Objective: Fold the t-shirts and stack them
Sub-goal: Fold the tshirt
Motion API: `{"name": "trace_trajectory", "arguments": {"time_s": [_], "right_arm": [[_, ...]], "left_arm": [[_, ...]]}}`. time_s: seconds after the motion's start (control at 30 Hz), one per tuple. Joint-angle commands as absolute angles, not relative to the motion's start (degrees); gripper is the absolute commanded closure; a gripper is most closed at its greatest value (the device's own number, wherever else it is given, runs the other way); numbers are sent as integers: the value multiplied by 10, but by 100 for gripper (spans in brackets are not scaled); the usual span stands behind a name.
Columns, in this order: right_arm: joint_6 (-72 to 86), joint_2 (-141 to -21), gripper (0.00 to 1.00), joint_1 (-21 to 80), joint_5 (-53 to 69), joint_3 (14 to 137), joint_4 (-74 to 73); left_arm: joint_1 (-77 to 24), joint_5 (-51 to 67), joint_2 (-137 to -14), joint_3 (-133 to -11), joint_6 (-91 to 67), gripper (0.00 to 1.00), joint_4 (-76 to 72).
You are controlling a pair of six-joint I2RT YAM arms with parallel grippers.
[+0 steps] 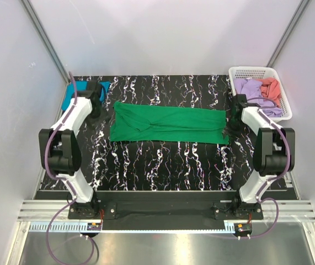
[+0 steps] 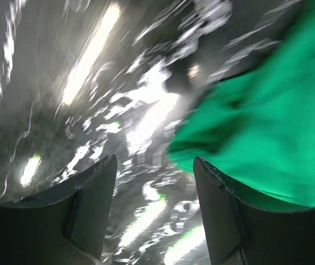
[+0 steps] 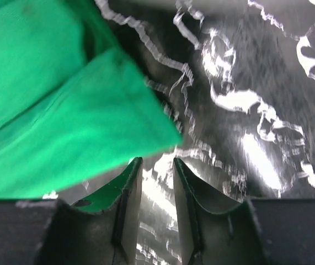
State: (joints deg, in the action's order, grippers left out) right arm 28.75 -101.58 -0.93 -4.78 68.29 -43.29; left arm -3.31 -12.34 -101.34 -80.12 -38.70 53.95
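Well, we see the white basket (image 1: 239,70) at the far right corner of the table (image 1: 163,165), and in it lie the lilac shirt (image 1: 250,88) and the coral shirt (image 1: 271,87), bunched together. The green shirt (image 1: 168,126) lies outside it, spread as a long band across the middle of the table. The teal shirt (image 1: 68,97) sits at the far left, partly hidden behind the left arm. Our left gripper (image 2: 154,160) hangs just off the green shirt's left edge, fingers well apart and holding nothing. Our right gripper (image 3: 157,161) hangs beside the shirt's right corner, fingers only narrowly parted, with bare table showing between them
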Motion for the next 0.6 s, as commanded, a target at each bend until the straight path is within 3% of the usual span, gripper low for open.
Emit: {"name": "trace_trajectory", "arguments": {"time_s": [0.0,0.1,0.2,0.27,0.57], "right_arm": [[290,-955,63,17,-33,727,-485],[294,-930,63,26,-20,727,-492],[294,-910,63,27,-4,728,-491],[285,-903,63,26,-2,738,-492],[258,-897,63,27,18,771,-505]], "left_arm": [[-61,-130,-961,-876,-360,37,545],[-78,11,-956,-866,-410,39,490],[-96,72,-954,-778,-482,45,386],[-115,85,-966,-744,-517,50,343],[-170,91,-1049,-776,-561,53,273]]}}
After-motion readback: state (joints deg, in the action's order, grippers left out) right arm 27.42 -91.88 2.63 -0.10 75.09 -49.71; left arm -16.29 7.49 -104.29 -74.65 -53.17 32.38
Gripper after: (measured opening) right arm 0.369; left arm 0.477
